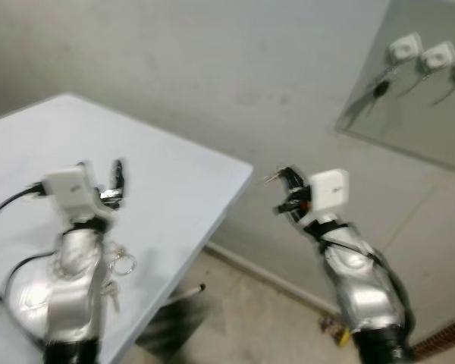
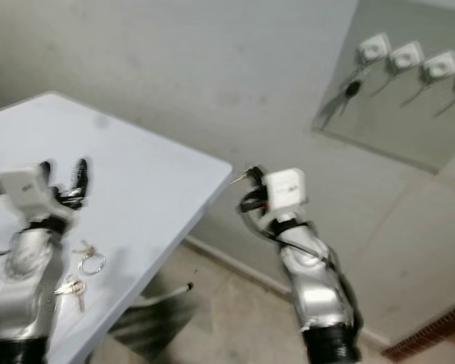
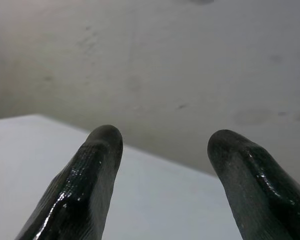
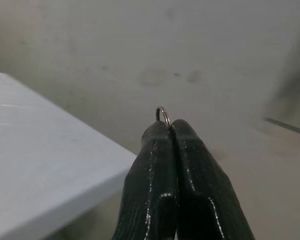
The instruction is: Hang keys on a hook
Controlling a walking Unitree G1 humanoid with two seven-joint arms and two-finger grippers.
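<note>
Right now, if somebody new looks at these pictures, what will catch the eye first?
First, the right gripper, raised off the table's corner toward the wall, its fingers pinched on a small key ring. Next, the row of white hooks on the grey panel up on the wall to the right, one already carrying a dark key. Then the left gripper, open above the white table, where more keys lie.

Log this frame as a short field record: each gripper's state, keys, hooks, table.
right gripper: shut on key ring, raised off the table's edge
left gripper: open, above table
loose keys: lying on table beside left arm
hooks: row of white ones on wall panel, upper right; one already bears a dark item
stage: keys lifted, not yet hung
</note>
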